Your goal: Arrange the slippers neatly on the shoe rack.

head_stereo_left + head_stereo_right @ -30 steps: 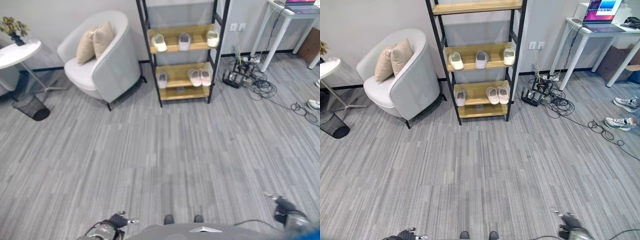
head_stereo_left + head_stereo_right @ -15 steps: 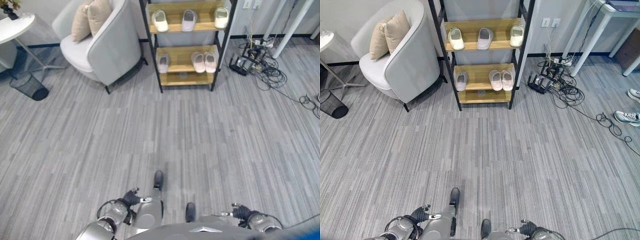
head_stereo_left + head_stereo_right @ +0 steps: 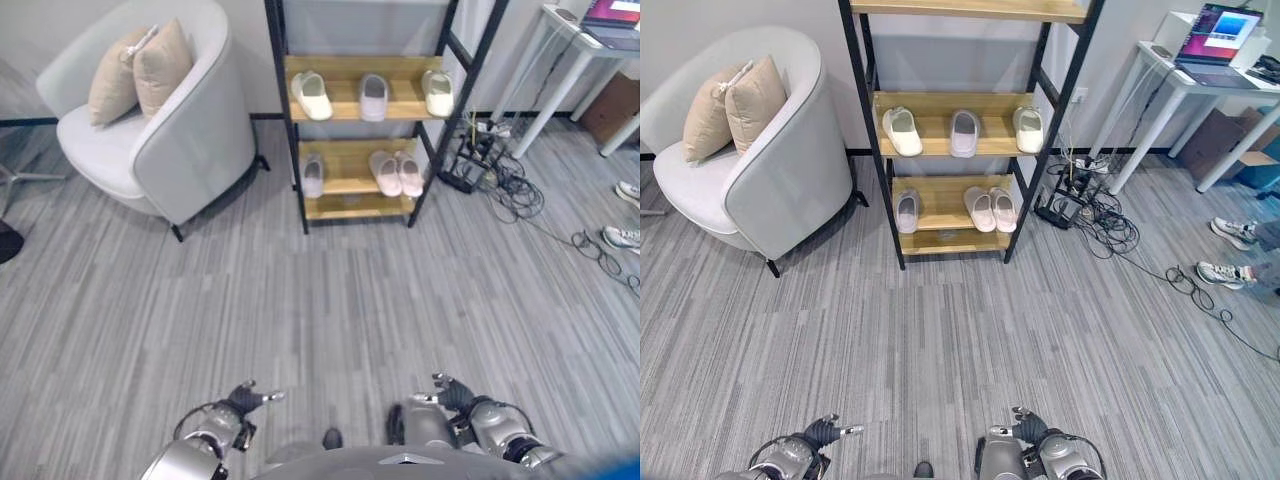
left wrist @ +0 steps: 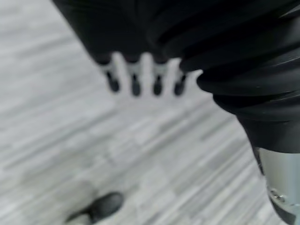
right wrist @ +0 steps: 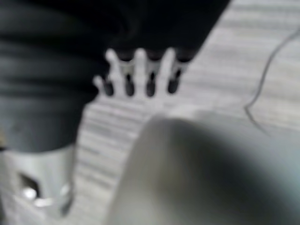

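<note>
The black-framed shoe rack with light wooden shelves [image 3: 940, 123] carries a cream slipper [image 3: 902, 130], a pale lilac slipper [image 3: 964, 132], and a pink slipper pair [image 3: 989, 208]. The grey striped plank floor [image 3: 960, 340] surrounds a light grey tub armchair [image 3: 775, 190] with beige cushions [image 3: 735, 100].

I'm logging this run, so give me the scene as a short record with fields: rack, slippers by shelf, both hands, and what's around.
rack: black-framed shoe rack with wooden shelves, against the wall
middle shelf: three slippers spaced apart
lower shelf: one slipper on the left, a pair side by side on the right
left hand: left hand low over the floor, fingers straight, holding nothing
right hand: right hand low over the floor, fingers straight, holding nothing
surroundings: grey armchair with two cushions left of the rack; tangled cables and a white desk to its right
</note>
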Controlling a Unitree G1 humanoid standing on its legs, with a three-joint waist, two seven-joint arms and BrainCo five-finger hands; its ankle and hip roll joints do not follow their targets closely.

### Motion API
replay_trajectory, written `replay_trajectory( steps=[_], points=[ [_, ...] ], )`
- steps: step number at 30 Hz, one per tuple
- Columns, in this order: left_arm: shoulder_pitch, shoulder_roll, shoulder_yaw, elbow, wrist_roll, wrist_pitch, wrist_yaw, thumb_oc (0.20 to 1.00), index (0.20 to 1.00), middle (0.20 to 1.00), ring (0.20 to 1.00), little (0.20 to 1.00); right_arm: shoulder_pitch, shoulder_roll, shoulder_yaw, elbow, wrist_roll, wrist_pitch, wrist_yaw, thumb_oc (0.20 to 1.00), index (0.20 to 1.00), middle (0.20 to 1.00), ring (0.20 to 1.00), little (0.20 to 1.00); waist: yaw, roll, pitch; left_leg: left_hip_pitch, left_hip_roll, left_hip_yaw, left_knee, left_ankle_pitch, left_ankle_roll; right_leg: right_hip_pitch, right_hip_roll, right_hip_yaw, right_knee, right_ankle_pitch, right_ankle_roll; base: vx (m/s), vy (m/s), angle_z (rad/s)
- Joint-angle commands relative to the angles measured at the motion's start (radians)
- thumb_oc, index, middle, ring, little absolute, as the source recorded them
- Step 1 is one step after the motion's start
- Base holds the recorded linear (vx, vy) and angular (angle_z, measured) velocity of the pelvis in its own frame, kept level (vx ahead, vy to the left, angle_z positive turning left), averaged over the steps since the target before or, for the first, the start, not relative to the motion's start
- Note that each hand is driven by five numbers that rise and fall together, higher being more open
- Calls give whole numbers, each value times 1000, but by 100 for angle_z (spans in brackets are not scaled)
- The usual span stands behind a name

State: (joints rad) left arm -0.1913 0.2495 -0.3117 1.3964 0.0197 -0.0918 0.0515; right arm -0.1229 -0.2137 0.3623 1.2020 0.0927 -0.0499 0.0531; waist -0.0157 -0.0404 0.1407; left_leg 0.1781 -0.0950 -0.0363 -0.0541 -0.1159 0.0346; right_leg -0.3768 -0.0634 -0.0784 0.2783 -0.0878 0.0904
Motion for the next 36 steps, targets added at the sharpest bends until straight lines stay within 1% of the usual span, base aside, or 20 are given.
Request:
replay_trajectory(
  steps=[1,3,6,7,8,9,10,12,15,17,19,20,21,23,28,31,32,34,35,36],
  points=[
    [30,-1,19,-19,-14,-19,25,1000,1000,1000,1000,1000,33,-32,0,36,-17,6,-18,1000,1000,1000,1000,1000,-14,2,25,-46,51,-49,78,-46,-5,131,-35,-7,-164,156,45,354,-186,37],
    [32,-9,11,-13,-2,-16,21,1000,1000,1000,1000,1000,51,-40,-8,50,-16,8,-18,1000,1000,1000,1000,1000,-21,3,15,-26,54,-53,80,-69,-13,140,-40,-20,-193,162,44,276,-204,31],
    [65,-33,-5,6,41,-11,19,1000,1000,1000,1000,1000,68,-38,-24,64,5,7,-15,1000,1000,1000,1000,1000,-30,11,-14,-11,74,-67,124,-55,-39,169,7,26,-158,141,3,335,-251,21],
    [74,-48,3,10,22,-10,17,1000,1000,1000,1000,1000,68,-41,-34,77,31,3,-12,1000,1000,1000,1000,1000,-27,16,-16,-49,86,-60,254,16,-85,203,29,23,-148,112,-25,313,-317,15],
    [70,-52,6,6,11,-11,16,1000,1000,1000,1000,1000,65,-44,-41,76,46,3,-11,1000,1000,1000,1000,1000,-24,9,-9,-95,93,-50,357,63,-103,221,26,20,-146,97,-36,205,-238,-10],
    [70,-52,6,6,11,-11,16,1000,1000,1000,1000,1000,65,-44,-41,76,46,3,-11,1000,1000,1000,1000,1000,-25,10,-10,-99,94,-51,362,61,-103,219,27,19,-145,97,-36,221,-348,-40],
    [73,-54,0,-20,-2,-12,18,1000,1000,1000,1000,1000,70,-52,-51,74,74,-4,-17,1000,1000,1000,1000,1000,-12,-33,11,-220,152,42,602,135,-104,282,19,2,-142,55,-77,264,-367,-19],
    [71,-54,-2,-31,-8,-14,21,1000,1000,1000,1000,1000,73,-54,-53,77,79,-4,-19,1000,1000,1000,1000,1000,-7,-41,15,-240,171,75,618,133,-99,301,20,-5,-143,45,-83,210,-251,27],
    [71,-59,-3,-39,-18,-18,26,1000,1000,1000,1000,1000,74,-58,-55,81,81,-3,-24,1000,1000,1000,1000,1000,0,-53,15,-271,208,147,533,103,-90,344,17,-28,-154,16,-86,210,-85,-3],
    [79,-59,-4,-36,-18,-18,33,1000,1000,1000,1000,1000,73,-60,-54,82,77,-5,-34,1000,1000,1000,1000,1000,4,-56,11,-284,235,158,416,90,-95,357,10,-39,-150,-6,-77,199,11,14],
    [88,-54,0,-30,-26,-21,50,1000,1000,1000,1000,1000,70,-55,-47,79,70,-8,-48,1000,1000,1000,1000,1000,17,-52,15,-292,257,100,250,134,-112,380,13,-38,-134,-34,-67,237,101,13],
    [91,-56,3,-22,-38,-21,60,1000,1000,1000,1000,1000,72,-51,-46,77,68,-10,-56,1000,1000,1000,1000,1000,27,-51,17,-305,258,59,231,163,-121,389,16,-31,-130,-38,-64,269,183,-1],
    [98,-64,22,0,-63,-15,73,1000,1000,1000,1000,1000,76,-42,-42,75,72,-14,-60,1000,1000,1000,1000,1000,40,-54,21,-304,249,-3,210,177,-129,403,13,-20,-127,-39,-57,139,127,-9],
    [105,-68,33,14,-68,-11,74,1000,1000,1000,1000,1000,77,-38,-43,75,73,-17,-58,1000,1000,1000,1000,1000,43,-53,16,-292,244,-13,188,162,-128,410,10,-17,-130,-40,-52,120,151,-25],
    [122,-68,26,58,15,10,75,1000,1000,1000,1000,1000,92,-7,-77,86,81,-7,-62,1000,1000,1000,1000,1000,62,-54,-31,-218,206,10,125,106,-112,448,-45,-23,-188,5,-1,139,355,2],
    [77,1,44,27,-2,1,48,1000,1000,1000,1000,1000,86,7,-99,105,65,8,-50,1000,1000,1000,1000,1000,68,-46,-55,-203,149,24,116,62,-63,432,-97,-9,-186,45,47,71,481,12],
    [78,1,44,27,-2,1,48,1000,1000,1000,1000,1000,86,7,-99,105,65,8,-50,1000,1000,1000,1000,1000,68,-46,-55,-203,149,24,116,62,-63,432,-97,-8,-185,45,47,14,271,-18],
    [61,0,33,16,-3,1,43,1000,1000,1000,1000,1000,80,10,-98,100,71,15,-39,1000,1000,1000,1000,1000,62,-41,-46,-199,125,26,117,53,-38,389,-119,0,-96,91,65,-21,300,-16],
    [51,-1,10,9,23,1,36,1000,1000,1000,1000,1000,69,7,-96,80,79,14,-33,1000,1000,1000,1000,1000,53,-24,-18,-192,107,38,126,43,-13,333,-140,8,25,150,78,-28,356,6],
    [53,1,3,11,36,3,36,1000,1000,1000,1000,1000,67,6,-95,74,79,12,-35,1000,1000,1000,1000,1000,50,-18,-13,-186,106,40,127,38,-10,320,-144,2,44,152,76,-14,286,3]
  ],
)
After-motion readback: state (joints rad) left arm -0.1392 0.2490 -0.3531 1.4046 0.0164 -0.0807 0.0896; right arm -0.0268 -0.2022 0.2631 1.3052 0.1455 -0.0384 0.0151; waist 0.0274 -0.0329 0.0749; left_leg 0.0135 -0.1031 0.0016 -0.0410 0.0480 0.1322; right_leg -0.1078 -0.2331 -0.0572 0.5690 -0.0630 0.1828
